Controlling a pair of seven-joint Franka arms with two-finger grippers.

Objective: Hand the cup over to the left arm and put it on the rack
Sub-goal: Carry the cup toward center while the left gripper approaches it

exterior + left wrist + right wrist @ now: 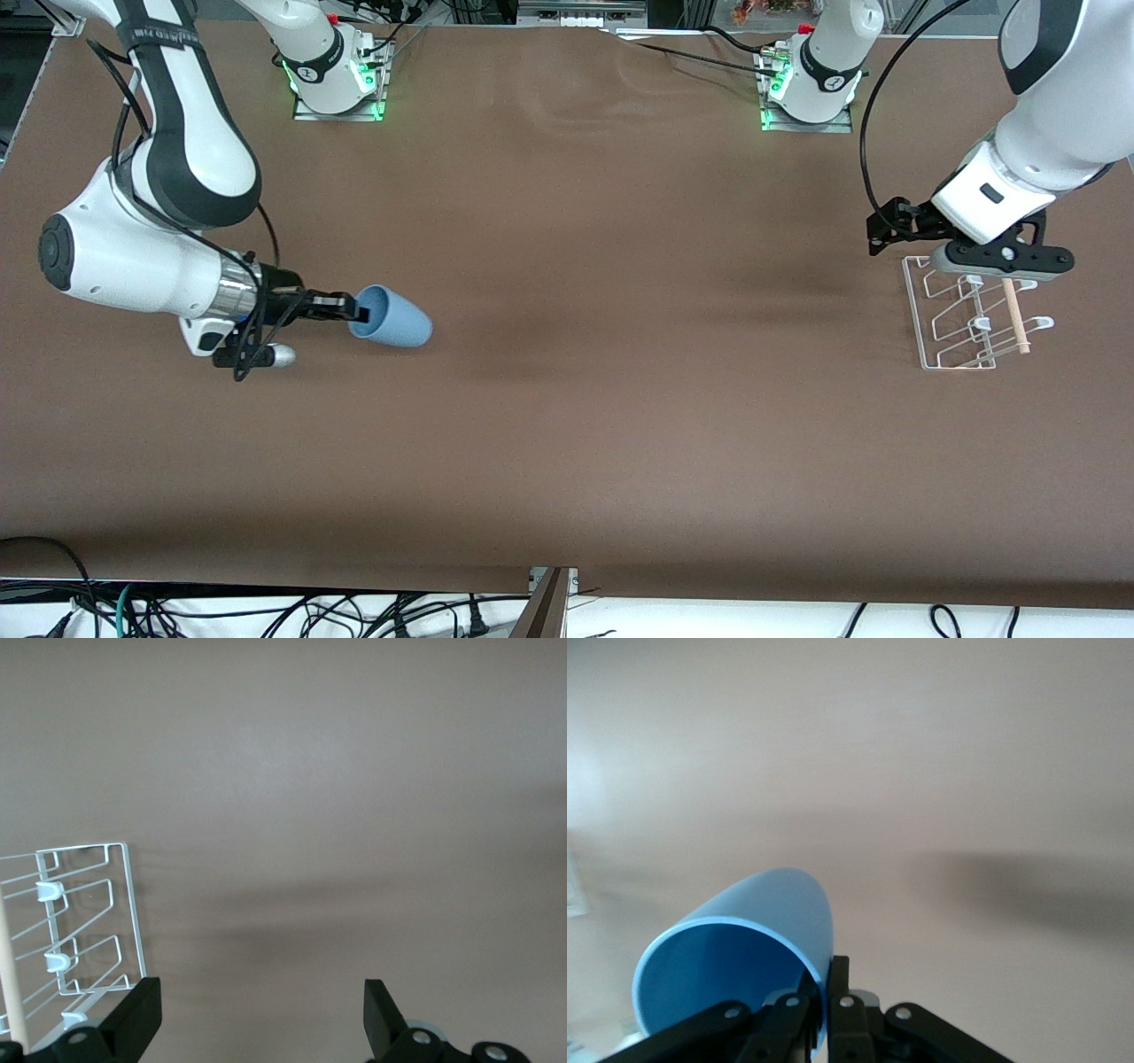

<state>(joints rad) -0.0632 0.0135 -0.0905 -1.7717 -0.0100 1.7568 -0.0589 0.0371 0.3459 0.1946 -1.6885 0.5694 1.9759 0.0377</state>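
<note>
Front view shows my two white arms at a brown desk (567, 425). My right tool (359, 310) pinches the rim of the light-blue cup (394, 319), one finger inside and one outside, holding it tipped on its side over the desk near the right arm's end. My left tool (1001, 259) hangs over the white wire rack (926, 328) (a wooden dowel (1016, 319) lies across it) at the left arm's end, fingers (383, 1010) spread wide and empty, waiting.

right tool (818, 999) pinching cup (740, 943) rim, brown table (966, 771)
</note>
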